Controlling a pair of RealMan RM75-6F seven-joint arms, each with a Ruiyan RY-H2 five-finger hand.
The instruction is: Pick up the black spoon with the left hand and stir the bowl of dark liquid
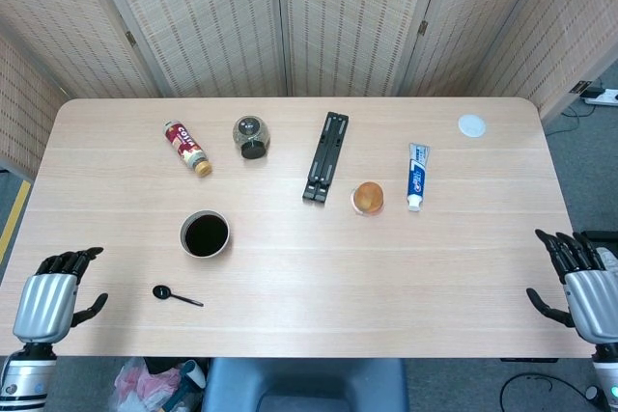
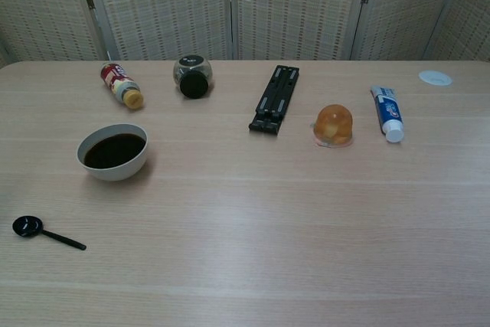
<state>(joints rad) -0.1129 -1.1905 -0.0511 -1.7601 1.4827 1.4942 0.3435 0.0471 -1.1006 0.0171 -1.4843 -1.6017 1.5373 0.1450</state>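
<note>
Nothing of the task is done yet, judging by how things lie. The spoon (image 1: 177, 295) rests flat on the tabletop (image 1: 290, 258), untouched, near the front left edge, its round end toward the left and its handle running right. The bowl (image 1: 205, 234) of dark liquid sits just behind it, apart from it, with a calm surface in the chest view. All is left to do: reach, grasp the spoon, carry it over, dip and stir.

The left robot hand (image 1: 46, 301) hovers over the tabletop's front left corner, well left of the spoon. It holds nothing; its fingers are apart and loosely curved, pointing forward over the tabletop, with the thumb out to the side toward the spoon. The right robot hand (image 1: 587, 291) is over the front right corner in a mirrored pose, also empty with fingers spread. Neither hand shows in the chest view.

The likely first move is for the left robot hand to come down and to the right. The thin, flat-lying handle will probably call for a careful pinch.
</note>
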